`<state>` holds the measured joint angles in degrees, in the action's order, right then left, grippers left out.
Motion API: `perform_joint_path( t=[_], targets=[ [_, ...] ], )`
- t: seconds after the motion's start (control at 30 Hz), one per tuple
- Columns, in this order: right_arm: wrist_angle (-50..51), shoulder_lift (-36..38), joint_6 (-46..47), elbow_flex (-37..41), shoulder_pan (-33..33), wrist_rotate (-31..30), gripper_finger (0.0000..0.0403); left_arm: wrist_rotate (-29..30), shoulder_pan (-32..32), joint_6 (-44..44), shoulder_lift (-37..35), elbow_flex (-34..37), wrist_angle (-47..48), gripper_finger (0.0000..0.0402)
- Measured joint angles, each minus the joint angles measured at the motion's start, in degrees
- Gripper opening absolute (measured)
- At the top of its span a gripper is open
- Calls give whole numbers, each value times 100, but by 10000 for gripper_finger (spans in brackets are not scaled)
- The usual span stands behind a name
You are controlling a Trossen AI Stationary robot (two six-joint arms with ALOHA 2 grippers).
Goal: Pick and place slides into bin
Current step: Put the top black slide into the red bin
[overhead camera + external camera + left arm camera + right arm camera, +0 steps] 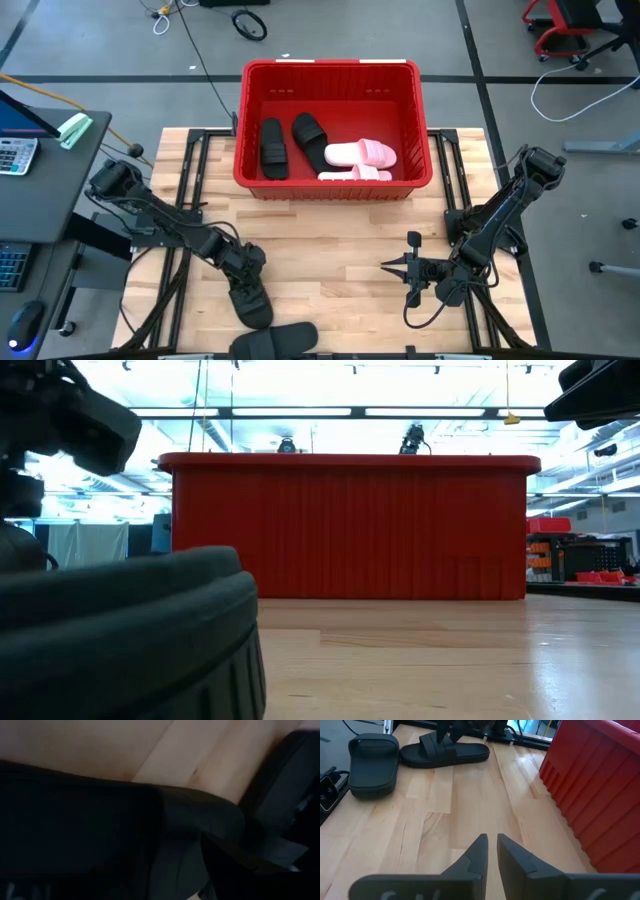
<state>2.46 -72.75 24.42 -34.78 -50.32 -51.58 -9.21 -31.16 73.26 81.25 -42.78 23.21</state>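
The red bin (250, 170) stands at the table's far middle; it also shows in the low view (350, 525). Two black slides (273, 148) and two pink slides (360, 155) lie in it. A black slide (252, 303) lies flat on the table at the near left, also in the right wrist view (465, 754). My left gripper (243, 275) is down over its strap (434, 744). Another black slide (275, 342) lies at the near edge (372, 765). My right gripper (491, 851) is shut and empty, above the table at the near right.
The table (340, 240) has bare wood between the bin and the two arms. The near black slide fills the low view's lower left (120, 640). A desk with a calculator (15, 155) stands left of the table.
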Motion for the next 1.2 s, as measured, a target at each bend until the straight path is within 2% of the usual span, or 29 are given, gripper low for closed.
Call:
perform_joint_path(
  t=[0.23,0.33,0.43,0.53,0.6,0.83,0.93,1.2],
  targets=[
    [-85,0,1,1,-1,-1,48,-210,12,-107,317,-2,-407,169],
    [-98,1,3,-1,1,1,48,-223,20,-301,313,-2,-511,149],
    [-106,0,1,-1,1,1,48,-227,13,-828,309,0,-808,105],
    [-107,2,1,-1,1,2,48,-205,20,-1400,309,0,-916,36],
    [-114,0,-1,-1,1,1,48,-39,16,-1562,309,-4,-914,16],
    [-127,1,-6,-1,1,1,48,971,158,-1607,219,-15,-1035,13],
    [-127,1,-8,-1,0,-1,48,1688,215,-1969,67,-253,-983,13],
    [-127,2,-19,-1,-1,1,48,3867,502,-4086,-102,-1960,-891,13]
  ],
)
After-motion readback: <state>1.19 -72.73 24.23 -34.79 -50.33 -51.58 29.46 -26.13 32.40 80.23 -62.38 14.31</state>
